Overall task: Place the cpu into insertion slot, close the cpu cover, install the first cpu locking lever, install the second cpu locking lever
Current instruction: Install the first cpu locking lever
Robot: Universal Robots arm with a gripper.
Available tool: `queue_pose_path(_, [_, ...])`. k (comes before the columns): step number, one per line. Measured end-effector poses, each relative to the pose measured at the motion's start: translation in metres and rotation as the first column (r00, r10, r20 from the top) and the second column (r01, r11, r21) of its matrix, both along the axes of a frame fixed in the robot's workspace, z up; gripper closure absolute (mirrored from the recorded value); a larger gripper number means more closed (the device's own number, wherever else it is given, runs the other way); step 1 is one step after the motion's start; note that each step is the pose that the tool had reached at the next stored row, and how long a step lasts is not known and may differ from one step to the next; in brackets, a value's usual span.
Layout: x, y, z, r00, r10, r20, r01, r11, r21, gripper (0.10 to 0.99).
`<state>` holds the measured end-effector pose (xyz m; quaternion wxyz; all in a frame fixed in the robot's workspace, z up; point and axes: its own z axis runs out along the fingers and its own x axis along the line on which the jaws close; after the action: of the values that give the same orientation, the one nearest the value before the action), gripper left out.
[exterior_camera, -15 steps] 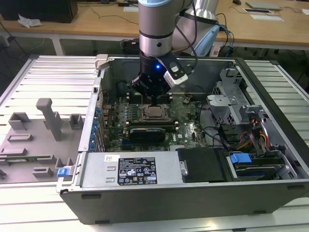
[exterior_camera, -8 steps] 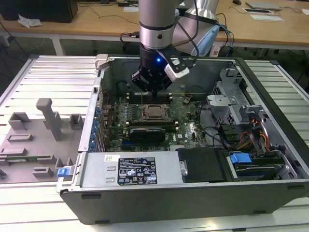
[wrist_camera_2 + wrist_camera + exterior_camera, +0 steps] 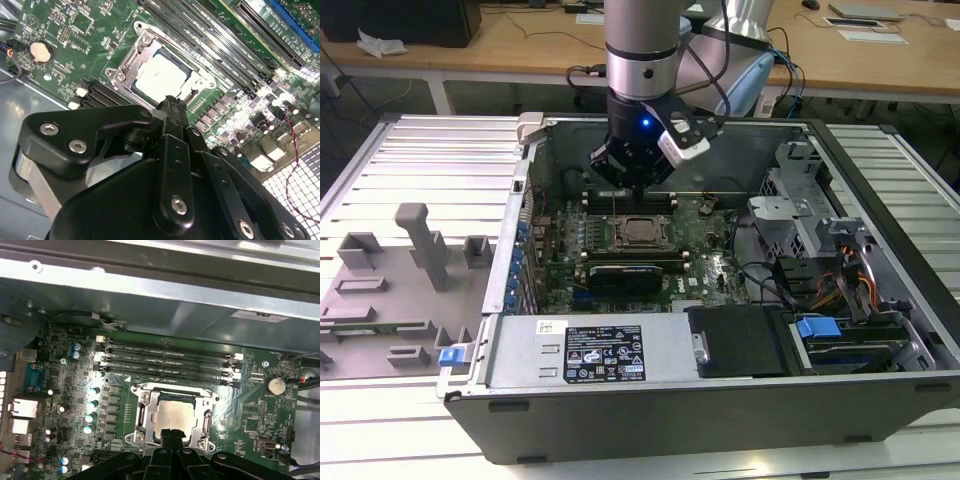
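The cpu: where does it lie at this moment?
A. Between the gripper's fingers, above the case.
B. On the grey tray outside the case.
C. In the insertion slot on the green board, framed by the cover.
C: in the first wrist view the cpu shows its silver top through the window of the cpu cover, seated in the insertion slot, with the gripper at its edge.

Silver-grey square cpu lies within silver metal cpu cover on green circuit board; long black memory slots just beside; black gripper above cpu's edge.
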<state>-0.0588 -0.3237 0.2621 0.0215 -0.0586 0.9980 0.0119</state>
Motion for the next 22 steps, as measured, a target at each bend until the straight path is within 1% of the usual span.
queue_pose_path(2, [-0.0037,0.0009,0.0,1.0,0.0,0.0001,0.0,1.0,0.0,0.98])
queue_pose_path(3, [-0.0077,0.0017,-0.0001,1.0,0.0,0.0001,0.0,1.0,0.0,0.98])
queue_pose_path(12, [-0.0207,0.0042,-0.0001,1.0,0.0,0.0,0.0,1.0,0.0,0.98])
queue_pose_path(22, [-0.0343,0.0053,-0.0001,1.0,0.0,0.0,0.0,1.0,0.0,0.98])
